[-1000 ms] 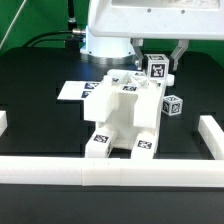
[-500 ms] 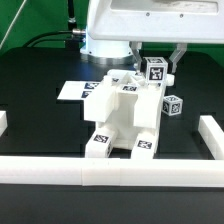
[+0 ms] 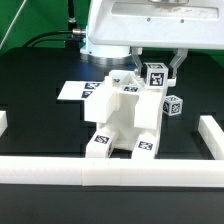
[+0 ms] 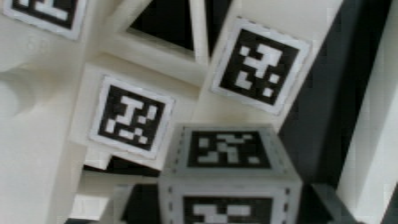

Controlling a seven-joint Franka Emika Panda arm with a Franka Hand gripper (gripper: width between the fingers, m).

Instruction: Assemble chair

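Black tabletop (image 3: 40, 130) under chair (image 3: 120, 115), white rails (image 3: 170, 172) around, backdrop (image 3: 12, 25) perhaps green

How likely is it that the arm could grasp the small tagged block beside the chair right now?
Probably not yet. The tool is shut on another tagged part above the chair; the small block itself lies uncovered on the table.
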